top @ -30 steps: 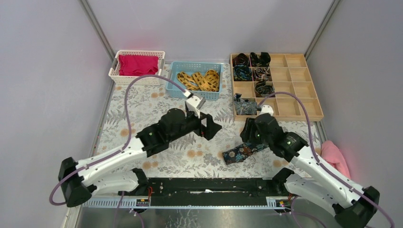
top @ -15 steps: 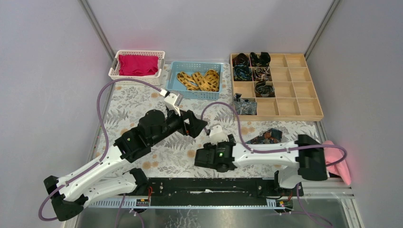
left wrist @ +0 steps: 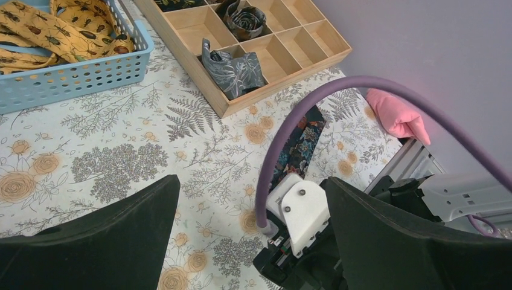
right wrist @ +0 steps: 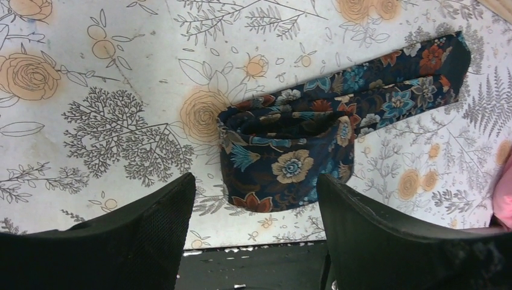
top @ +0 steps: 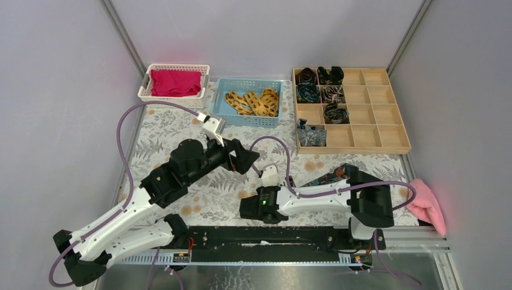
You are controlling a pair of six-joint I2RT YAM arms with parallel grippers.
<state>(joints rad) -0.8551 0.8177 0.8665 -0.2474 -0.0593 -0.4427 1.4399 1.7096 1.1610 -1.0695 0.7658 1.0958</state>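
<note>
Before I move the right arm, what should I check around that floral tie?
1. Right tool open, nothing held: ok.
2. Floral tie lying on the table, in the right wrist view: ok; one end is folded over.
3. Height of that tool above the tie: cannot tell.
4. Left tool open, nothing held: ok.
5. Purple cable clear of the left fingers: cannot tell; it arches just ahead of them.

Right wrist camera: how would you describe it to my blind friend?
A dark flowery necktie, partly folded, lies on a flower-print tablecloth. The right pincer hangs open over its folded end, holding nothing. Pink cloth peeks in at the right edge.
</note>
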